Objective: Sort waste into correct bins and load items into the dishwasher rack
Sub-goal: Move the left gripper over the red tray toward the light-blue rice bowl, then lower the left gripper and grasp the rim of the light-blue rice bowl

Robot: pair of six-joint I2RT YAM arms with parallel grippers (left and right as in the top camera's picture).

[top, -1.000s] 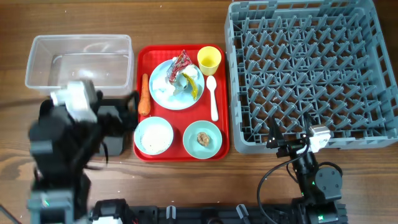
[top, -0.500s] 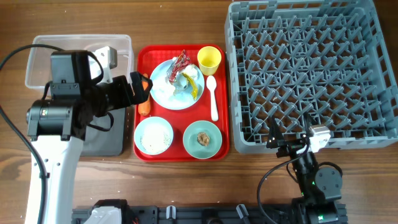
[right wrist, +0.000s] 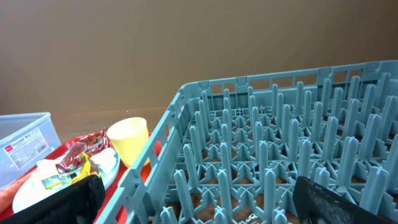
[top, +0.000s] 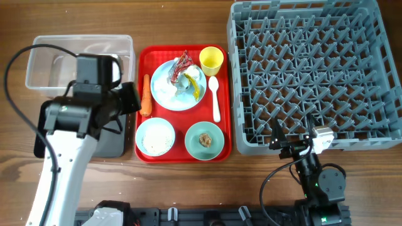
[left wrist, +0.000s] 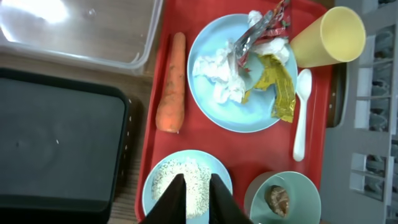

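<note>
My left gripper (top: 130, 99) hovers over the left edge of the red tray, shut and holding nothing; in the left wrist view its fingertips (left wrist: 178, 186) frame the rice (left wrist: 198, 167) in the light blue bowl (top: 155, 136). The orange carrot (top: 146, 95) (left wrist: 171, 84) lies just right of it. The pale blue plate (top: 161, 91) carries a red-silver wrapper (top: 184, 63), a yellow wrapper (top: 196, 85) and white paper (left wrist: 217, 68). The yellow cup (top: 211, 60), white spoon (top: 215, 99) and green bowl (top: 217, 143) with a brown lump (left wrist: 278, 198) share the tray. My right gripper (top: 293, 133) stands open at the grey rack's (top: 314, 69) front edge.
The clear tub (top: 44, 47) stands at the back left, with the black tray (top: 119, 143) in front of it under my left arm. The red serving tray (top: 182, 122) lies between these bins and the rack. Bare wood runs along the front.
My left arm came down from over the black tray, reached the carrot's top, then drew back a little to the left as its jaws closed. The carrot stayed put. The right arm is still.
</note>
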